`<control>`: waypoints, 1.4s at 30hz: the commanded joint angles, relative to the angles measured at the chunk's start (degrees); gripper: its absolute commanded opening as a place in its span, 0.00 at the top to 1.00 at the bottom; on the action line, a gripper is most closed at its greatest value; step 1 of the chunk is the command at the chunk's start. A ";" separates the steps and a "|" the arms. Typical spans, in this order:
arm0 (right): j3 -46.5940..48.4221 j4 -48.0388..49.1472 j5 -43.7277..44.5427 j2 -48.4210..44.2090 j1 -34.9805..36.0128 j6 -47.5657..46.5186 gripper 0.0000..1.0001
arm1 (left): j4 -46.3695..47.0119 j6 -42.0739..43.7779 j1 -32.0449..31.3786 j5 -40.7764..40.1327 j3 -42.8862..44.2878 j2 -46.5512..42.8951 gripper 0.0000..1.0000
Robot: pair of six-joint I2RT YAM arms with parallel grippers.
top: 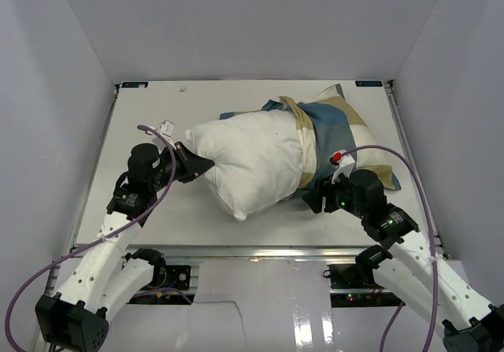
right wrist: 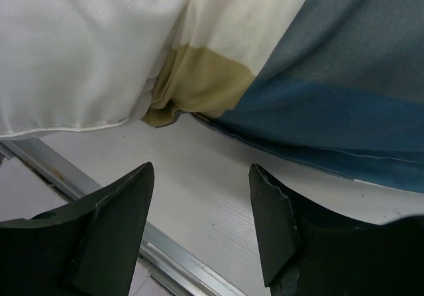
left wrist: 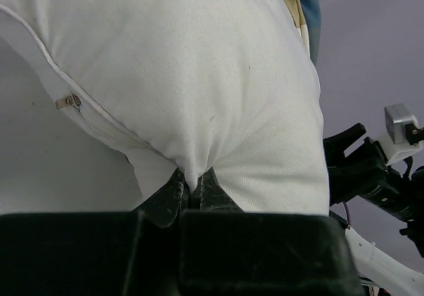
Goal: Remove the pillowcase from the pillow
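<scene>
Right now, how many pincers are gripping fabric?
1. The left pincer is shut on the pillow's left end; the right pincer is open near the pillowcase, gripping nothing.

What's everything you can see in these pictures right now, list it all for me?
pillow: one, plain white, lying mid-table, most of it out of its cover
pillowcase: one, blue, tan and cream blocks, bunched over the pillow's right end and trailing onto the table
zipper pull: one, metal, on the pillow's seam, seen in the left wrist view
table: one, white, under everything
walls: white panels, on the left, far and right sides
cables: two, purple, one looping along each arm
left arm: one, white and black, near left
right arm: one, white and black, near right
left hand: black, shut on the pillow's left end
right hand: black, open, just short of the pillowcase's near edge
</scene>
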 commanded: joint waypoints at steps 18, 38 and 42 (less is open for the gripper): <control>-12.96 29.32 -4.49 0.79 0.51 15.09 0.29 | -0.75 -3.49 0.14 2.30 9.17 -3.19 1.00; -18.40 41.89 12.72 7.13 8.07 22.47 0.71 | -1.45 -3.40 0.05 2.13 11.19 -3.63 1.00; -19.99 43.82 16.50 5.37 8.07 22.56 0.92 | -2.42 -2.52 0.05 1.77 11.72 -3.46 1.00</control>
